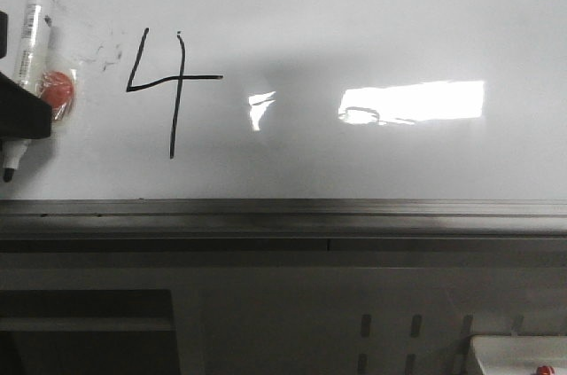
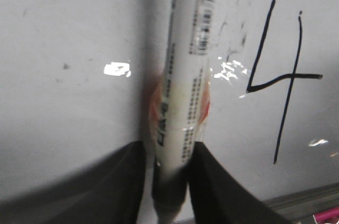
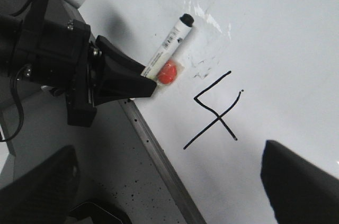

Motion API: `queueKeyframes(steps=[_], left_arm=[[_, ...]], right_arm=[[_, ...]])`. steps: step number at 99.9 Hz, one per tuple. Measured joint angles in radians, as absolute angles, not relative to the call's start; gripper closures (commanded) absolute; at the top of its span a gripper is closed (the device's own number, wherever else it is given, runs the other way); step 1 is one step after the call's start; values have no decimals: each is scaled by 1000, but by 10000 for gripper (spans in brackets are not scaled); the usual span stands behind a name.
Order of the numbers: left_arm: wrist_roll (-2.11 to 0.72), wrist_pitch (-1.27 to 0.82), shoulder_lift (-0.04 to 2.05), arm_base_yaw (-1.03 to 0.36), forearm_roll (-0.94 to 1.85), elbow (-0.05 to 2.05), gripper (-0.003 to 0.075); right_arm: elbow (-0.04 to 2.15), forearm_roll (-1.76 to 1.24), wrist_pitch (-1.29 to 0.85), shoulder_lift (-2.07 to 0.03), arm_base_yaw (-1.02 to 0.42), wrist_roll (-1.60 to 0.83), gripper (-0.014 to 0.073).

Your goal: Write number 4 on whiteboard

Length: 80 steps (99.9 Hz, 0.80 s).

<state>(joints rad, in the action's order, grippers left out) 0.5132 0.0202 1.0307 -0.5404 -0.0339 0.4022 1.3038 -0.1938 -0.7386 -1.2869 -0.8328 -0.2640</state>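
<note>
The whiteboard [image 1: 354,20] fills the upper part of the front view, and the black number 4 [image 1: 170,82] is drawn on its left part. My left gripper [image 1: 22,116] at the far left edge is shut on a white marker [image 1: 34,38] with a black cap end up and its tip [image 1: 8,173] pointing down, left of the 4. In the left wrist view the black fingers [image 2: 122,192] clamp the marker [image 2: 185,75], with the 4 [image 2: 286,75] beside it. The right wrist view shows the left gripper [image 3: 144,78], the marker [image 3: 172,38] and the 4 [image 3: 214,113]. My right gripper [image 3: 169,192] is open and empty.
A red round disc [image 1: 58,89] sits on the board behind the marker, with faint grey smudges [image 1: 111,51] beside it. A grey metal rim [image 1: 283,208] runs along the board's bottom edge. A white box [image 1: 518,353] is at the lower right below the board.
</note>
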Motion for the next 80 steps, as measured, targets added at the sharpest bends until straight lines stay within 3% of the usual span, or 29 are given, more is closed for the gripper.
queueKeyframes(steps=[8,24,34,35,43,54,80], left_arm=[[513,33,1028,-540,-34,402,256],[513,31,993,-540,-34,402,259],[513,22,930,-540,-34,402,272],[513,22,924,-540,-34,402,281],[513,21,835,-540,-49,402,410],[513,15,694,-540,-112,402,742],[513,-27,376,-540,-271,384,741]], right_arm=[[1304,-194,-742,-1287,-833,-262,-31],[1304,-194,-748,-1287,-833,-261,16],[1304,-191,-760,-1281,-833,-259,264],[1302,-191,-763,-1281,-833,-259,349],[1284,-174,-765,-1258,-833,-259,656],[1226,-153,-743,-1199,-833,-255,645],[903,-148,-459,-910,-829,-255,645]])
